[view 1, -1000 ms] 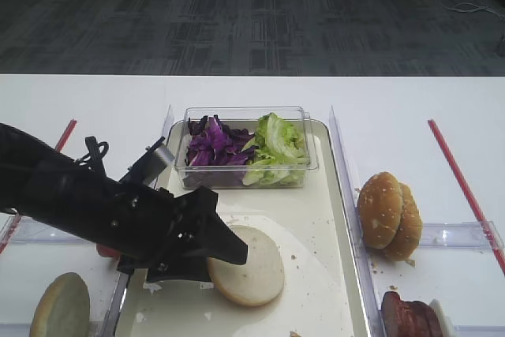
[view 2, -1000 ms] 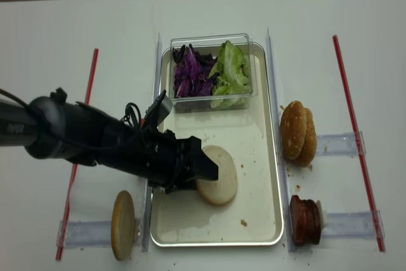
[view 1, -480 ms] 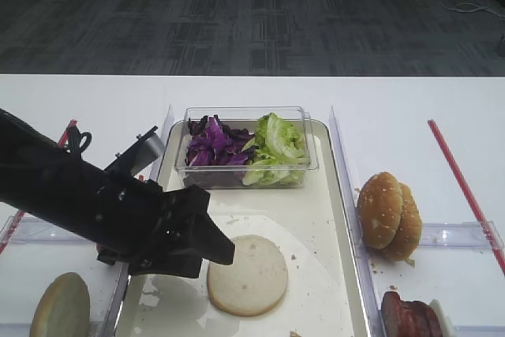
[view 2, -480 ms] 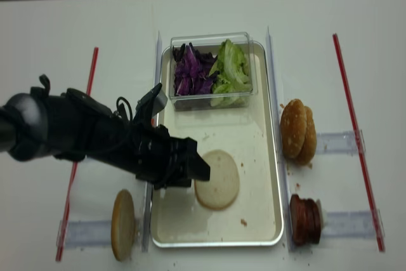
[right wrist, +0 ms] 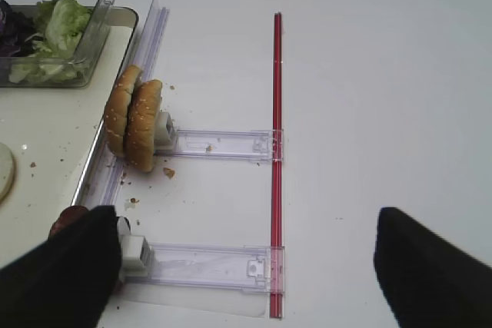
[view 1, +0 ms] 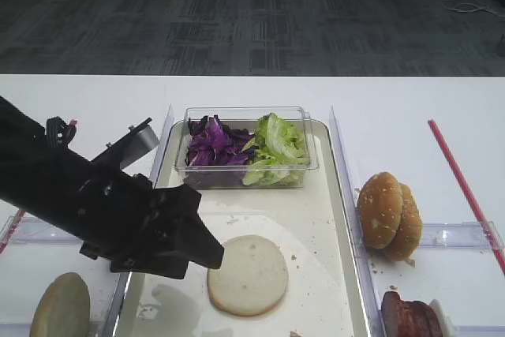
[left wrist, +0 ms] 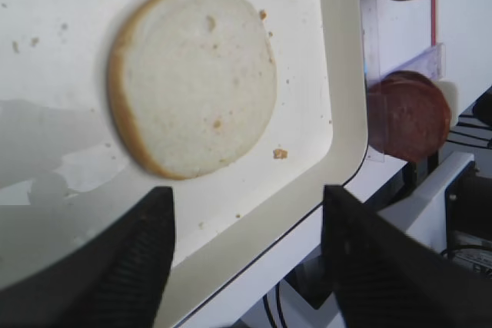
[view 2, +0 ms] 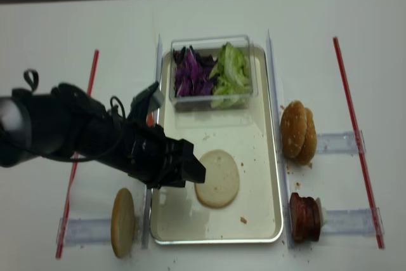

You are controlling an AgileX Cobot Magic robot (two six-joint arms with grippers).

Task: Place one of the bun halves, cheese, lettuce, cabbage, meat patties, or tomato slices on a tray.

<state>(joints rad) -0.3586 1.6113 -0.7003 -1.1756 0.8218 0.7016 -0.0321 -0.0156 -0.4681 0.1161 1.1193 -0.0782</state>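
**Bun half lies flat on the tray, jaws apart beside it**

Where the cream, crumb-speckled floor of the tray (view 1: pixel 335 195) is bare, the bun half (view 1: pixel 247 274) lies cut face up, touching nothing else. The left gripper (view 1: pixel 207 252) hangs just left of it, jaws spread and holding nothing; the left wrist view shows both black fingers (left wrist: pixel 146 255) apart below the bun. At the tray's far end a clear plastic tub (view 1: pixel 245 114) holds purple cabbage (view 1: pixel 211 144) and green lettuce (view 1: pixel 276 144). On the tabletop (view 1: pixel 410 116) right of the tray stand sesame buns (view 1: pixel 388 215) and meat patties (view 1: pixel 410 317). The right gripper (right wrist: pixel 246 266) has jaws wide, empty.
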